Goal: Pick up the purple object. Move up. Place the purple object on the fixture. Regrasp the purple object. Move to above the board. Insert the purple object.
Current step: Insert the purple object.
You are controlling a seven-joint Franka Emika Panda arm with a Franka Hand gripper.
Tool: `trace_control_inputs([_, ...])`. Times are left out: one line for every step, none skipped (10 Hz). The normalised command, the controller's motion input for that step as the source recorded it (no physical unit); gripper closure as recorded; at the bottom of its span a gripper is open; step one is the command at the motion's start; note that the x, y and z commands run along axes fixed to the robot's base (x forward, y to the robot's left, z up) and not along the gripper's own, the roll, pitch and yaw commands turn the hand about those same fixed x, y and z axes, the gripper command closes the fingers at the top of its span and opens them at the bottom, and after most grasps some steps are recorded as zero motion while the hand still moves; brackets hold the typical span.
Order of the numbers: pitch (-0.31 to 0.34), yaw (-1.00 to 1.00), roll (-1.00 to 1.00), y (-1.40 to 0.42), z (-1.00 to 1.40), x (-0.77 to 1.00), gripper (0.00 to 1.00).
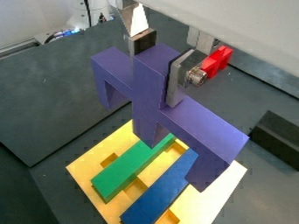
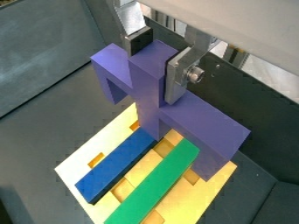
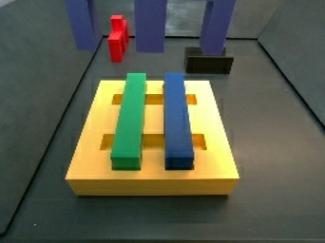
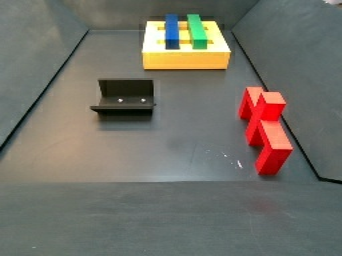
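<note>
My gripper (image 1: 162,59) is shut on the purple object (image 1: 140,87), its silver fingers clamping the raised middle tab from both sides; both wrist views show this (image 2: 160,59). The purple object (image 2: 146,87) hangs in the air above the yellow board (image 1: 87,162), legs pointing down. In a side view only its lower ends (image 3: 150,24) show, above the board's (image 3: 152,176) far edge. The gripper itself is out of both side views. The black fixture (image 4: 124,98) stands empty on the floor, apart from the board (image 4: 187,60).
A green bar (image 3: 129,119) and a blue bar (image 3: 178,119) lie side by side along the board, with open slots between and beside them. A red block (image 4: 263,125) stands on the floor away from the board. Dark walls enclose the floor.
</note>
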Motion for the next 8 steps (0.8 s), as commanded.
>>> trace_control_inputs([-0.020, 0.00, -0.01, -0.02, -0.19, 0.08, 1.00])
trace_control_inputs([-0.031, 0.00, -0.05, -0.01, -0.21, 0.09, 1.00])
trace_control_inputs([-0.021, 0.00, -0.05, 0.00, -0.22, 0.15, 1.00])
trace_control_inputs([-0.031, 0.05, -0.02, -0.03, -0.29, 0.21, 1.00])
trace_control_inputs([-0.007, 0.00, 0.11, -0.36, -0.21, 0.24, 1.00])
trace_control_inputs([0.000, -0.16, 0.19, -0.28, -0.28, 0.18, 1.00])
trace_control_inputs([-0.077, -0.04, 0.04, 0.00, -0.47, 0.00, 1.00])
trace_control_inputs([-0.129, 0.00, -0.05, 0.00, -0.53, 0.00, 1.00])
